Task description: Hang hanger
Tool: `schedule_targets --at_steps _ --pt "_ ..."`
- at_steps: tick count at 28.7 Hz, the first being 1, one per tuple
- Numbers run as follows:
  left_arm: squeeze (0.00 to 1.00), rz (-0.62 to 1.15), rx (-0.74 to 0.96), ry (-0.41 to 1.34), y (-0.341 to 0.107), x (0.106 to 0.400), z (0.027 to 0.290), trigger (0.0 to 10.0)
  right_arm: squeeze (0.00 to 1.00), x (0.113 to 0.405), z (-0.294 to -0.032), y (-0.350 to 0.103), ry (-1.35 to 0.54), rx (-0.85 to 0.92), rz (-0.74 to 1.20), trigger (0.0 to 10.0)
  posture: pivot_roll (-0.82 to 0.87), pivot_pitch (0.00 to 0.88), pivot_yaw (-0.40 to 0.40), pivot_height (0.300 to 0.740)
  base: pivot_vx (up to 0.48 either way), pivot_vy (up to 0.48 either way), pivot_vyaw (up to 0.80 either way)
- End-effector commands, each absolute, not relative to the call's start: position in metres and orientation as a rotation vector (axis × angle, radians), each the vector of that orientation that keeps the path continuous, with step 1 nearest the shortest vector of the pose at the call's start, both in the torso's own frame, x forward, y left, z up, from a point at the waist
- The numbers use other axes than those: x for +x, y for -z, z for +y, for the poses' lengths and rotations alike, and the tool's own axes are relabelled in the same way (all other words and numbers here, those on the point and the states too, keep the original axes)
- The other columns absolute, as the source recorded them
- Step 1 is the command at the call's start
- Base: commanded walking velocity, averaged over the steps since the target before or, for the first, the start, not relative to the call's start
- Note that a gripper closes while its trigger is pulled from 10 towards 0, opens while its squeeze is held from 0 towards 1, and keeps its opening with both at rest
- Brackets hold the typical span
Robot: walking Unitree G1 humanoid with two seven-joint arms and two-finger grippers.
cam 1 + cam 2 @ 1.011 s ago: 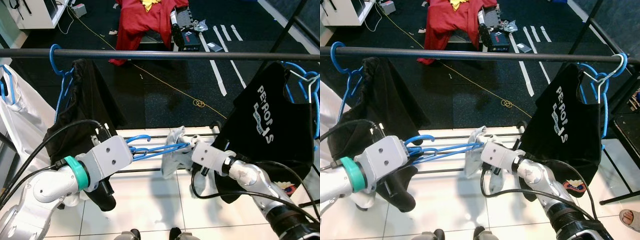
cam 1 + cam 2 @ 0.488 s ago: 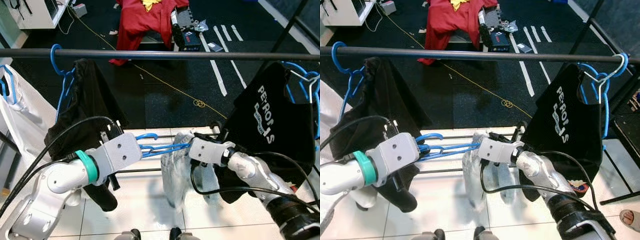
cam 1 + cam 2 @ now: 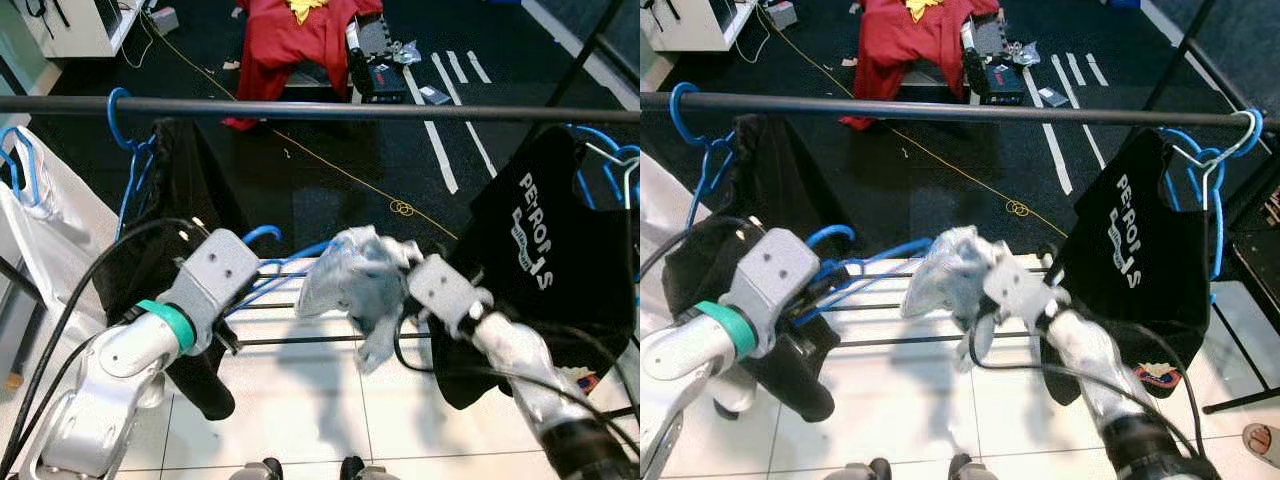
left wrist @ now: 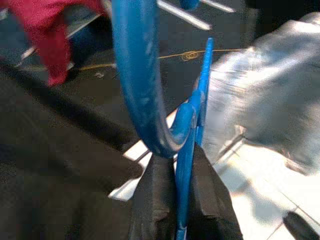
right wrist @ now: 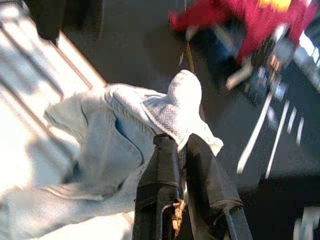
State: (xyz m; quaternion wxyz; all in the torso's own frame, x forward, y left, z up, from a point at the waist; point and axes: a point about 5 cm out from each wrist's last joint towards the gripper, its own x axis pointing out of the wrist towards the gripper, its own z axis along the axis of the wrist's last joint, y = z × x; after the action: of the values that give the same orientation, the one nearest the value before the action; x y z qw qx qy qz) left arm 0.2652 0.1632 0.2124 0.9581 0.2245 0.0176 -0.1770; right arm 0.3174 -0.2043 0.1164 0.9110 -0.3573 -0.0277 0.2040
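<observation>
Below the dark horizontal clothes rail (image 3: 320, 109), a pale grey garment (image 3: 355, 285) is held by the right arm and the blue plastic hanger by the left, its hook not yet over the rail, so the hanging itself remains to do. The left tool (image 4: 176, 197) is clamped on the hanger's neck; the right tool (image 5: 181, 150) is pinched together on the grey cloth. Compared with a second ago, hanger and garment sit higher, nearer the rail, between the two hung black shirts.
</observation>
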Motion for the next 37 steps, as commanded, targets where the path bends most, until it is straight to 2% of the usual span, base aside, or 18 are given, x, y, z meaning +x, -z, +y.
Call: schedule_targets --at_steps 1,3,5,8,10,12,15,17,21,24,25,27,32,37 --pt "0.00 0.041 0.433 0.334 -0.214 0.264 0.166 10.0 0.00 0.317 -0.220 -0.120 -0.340 -0.721 -0.055 10.0 -0.05 0.170 0.053 0.740 0.000 0.000 0.00" --pt "0.00 0.037 0.398 0.308 -0.216 0.266 0.167 10.0 0.00 0.317 -0.231 -0.121 -0.279 -0.719 -0.047 10.0 -0.05 0.172 0.053 0.740 0.000 0.000 0.00" --pt "0.00 0.019 0.266 0.264 -0.226 0.272 0.160 10.0 0.00 0.320 -0.245 -0.129 -0.173 -0.678 -0.057 10.0 -0.06 0.170 0.057 0.740 0.000 0.000 0.00" --pt "0.00 0.007 0.199 0.259 -0.230 0.275 0.150 10.0 0.00 0.322 -0.243 -0.133 -0.168 -0.664 -0.072 10.0 -0.06 0.168 0.057 0.740 0.000 0.000 0.00" --pt "0.00 -0.003 0.117 0.249 -0.237 0.281 0.132 10.0 0.00 0.323 -0.233 -0.135 -0.198 -0.645 -0.090 10.0 -0.06 0.167 0.056 0.740 0.000 0.000 0.00" --pt "0.00 -0.003 0.117 0.249 -0.237 0.281 0.132 10.0 0.00 0.323 -0.233 -0.135 -0.198 -0.645 -0.090 10.0 -0.06 0.167 0.056 0.740 0.000 0.000 0.00" --pt "0.00 -0.044 0.058 0.199 -0.249 0.294 0.108 10.0 0.00 0.327 -0.209 -0.134 -0.274 -0.614 -0.117 10.0 -0.06 0.165 0.048 0.740 0.000 0.000 0.00" --pt "0.00 -0.059 0.068 0.160 -0.253 0.300 0.105 10.0 0.00 0.327 -0.200 -0.134 -0.298 -0.601 -0.128 10.0 -0.06 0.166 0.047 0.740 0.000 0.000 0.00" --pt "0.00 -0.096 0.128 0.013 -0.262 0.315 0.111 10.0 0.00 0.329 -0.186 -0.136 -0.341 -0.586 -0.153 10.0 -0.06 0.165 0.044 0.740 0.000 0.000 0.00" --pt "0.00 -0.138 0.174 -0.157 -0.271 0.326 0.129 10.0 0.00 0.329 -0.178 -0.138 -0.370 -0.573 -0.176 10.0 -0.07 0.163 0.049 0.740 0.000 0.000 0.00" --pt "0.00 -0.138 0.174 -0.157 -0.271 0.326 0.129 10.0 0.00 0.329 -0.178 -0.138 -0.370 -0.573 -0.176 10.0 -0.07 0.163 0.049 0.740 0.000 0.000 0.00" --pt "0.00 -0.152 0.201 -0.239 -0.276 0.327 0.147 10.0 0.00 0.327 -0.169 -0.139 -0.408 -0.571 -0.193 10.0 -0.07 0.162 0.052 0.740 0.000 0.000 0.00" --pt "0.00 -0.125 0.188 -0.258 -0.272 0.327 0.153 10.0 0.00 0.326 -0.161 -0.141 -0.456 -0.578 -0.212 10.0 -0.06 0.159 0.047 0.740 0.000 0.000 0.00" --pt "0.00 -0.136 0.146 -0.242 -0.274 0.328 0.146 10.0 0.00 0.328 -0.154 -0.143 -0.482 -0.581 -0.223 10.0 -0.05 0.158 0.040 0.740 0.000 0.000 0.00"
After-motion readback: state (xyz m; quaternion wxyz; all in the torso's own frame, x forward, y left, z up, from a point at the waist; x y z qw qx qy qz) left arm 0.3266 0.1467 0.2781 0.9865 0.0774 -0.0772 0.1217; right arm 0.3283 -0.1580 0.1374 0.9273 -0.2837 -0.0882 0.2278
